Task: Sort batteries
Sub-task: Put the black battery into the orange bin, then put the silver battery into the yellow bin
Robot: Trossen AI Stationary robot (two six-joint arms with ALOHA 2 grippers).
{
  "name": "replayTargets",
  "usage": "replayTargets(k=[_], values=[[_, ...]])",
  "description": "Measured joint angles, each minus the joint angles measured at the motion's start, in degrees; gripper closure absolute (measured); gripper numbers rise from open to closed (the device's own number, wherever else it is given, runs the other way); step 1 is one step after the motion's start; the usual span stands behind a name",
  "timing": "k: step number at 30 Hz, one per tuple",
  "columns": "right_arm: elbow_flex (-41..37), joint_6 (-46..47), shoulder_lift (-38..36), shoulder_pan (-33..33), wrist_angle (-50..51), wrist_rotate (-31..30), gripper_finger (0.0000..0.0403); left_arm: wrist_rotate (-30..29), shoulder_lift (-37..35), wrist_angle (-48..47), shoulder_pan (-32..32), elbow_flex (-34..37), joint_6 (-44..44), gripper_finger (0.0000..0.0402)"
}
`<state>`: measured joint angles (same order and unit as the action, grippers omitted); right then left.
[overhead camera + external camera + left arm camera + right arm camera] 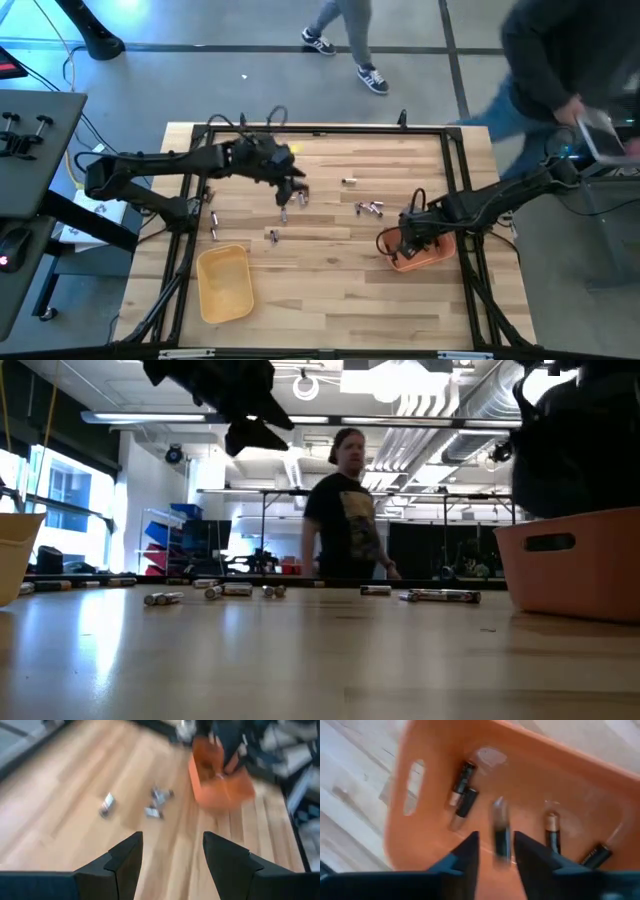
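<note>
Landmark: orange plastic tray (432,258), sitting at the right of the pale wooden plank table (330,290).

Well left of the orange tray, a shallow yellow plastic tray (224,283) is lying near the table's front edge; the low view is catching only its pale rim at the far left.

Left gripper (292,192) is hanging above the table's middle, left of the orange tray. The left wrist view is showing its two dark wedge-shaped fingers (122,862) half open with nothing between them. Under it a few loose batteries (290,203) are lying scattered; more are sitting between it and the orange tray (370,208). The low view is showing these as short cylinders lying flat on their sides in a ragged row, long axes mostly running across the picture.

Right gripper (410,240) is standing over the orange tray. The right wrist view is looking inside: smooth orange walls with a slot handle, and dark, coppery-ended cells (462,787) lying on the floor. One blurred dark battery (501,832) is showing just past the fingertips, long axis in line with the fingers; the jaws are standing partly apart, and I cannot tell whether they are touching it.

A person in a dark shirt (345,510) is standing beyond the table.
</note>
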<state>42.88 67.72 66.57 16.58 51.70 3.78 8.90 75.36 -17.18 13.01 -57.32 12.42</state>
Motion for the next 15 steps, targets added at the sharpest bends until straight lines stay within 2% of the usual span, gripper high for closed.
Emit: replayTargets(k=[3,6,8,12,15], values=[[-0.66,-0.72,-0.02,-0.16,0.12,0.11,0.0225,-0.6,0.91,-4.82,-3.03,0.0,-2.17,0.0202],[-0.56,-3.2,-0.02,-1.3,0.35,0.23,0.0184,-3.61,1.7,-12.04,-5.74,0.0,-3.02,0.0202],[-0.53,-2.64,-0.02,-2.68,0.84,-0.31,0.0172,-5.82,3.47,-16.41,-6.81,0.0,3.45,0.0202],[-0.53,-2.14,-0.02,-5.63,1.12,-2.97,0.0169,-5.17,8.85,-22.45,-7.62,0.04,22.69,0.0202],[-0.53,-2.19,-0.04,-7.69,0.63,-5.11,0.0171,-5.37,13.76,-24.2,-8.32,0.04,32.29,0.0202]])
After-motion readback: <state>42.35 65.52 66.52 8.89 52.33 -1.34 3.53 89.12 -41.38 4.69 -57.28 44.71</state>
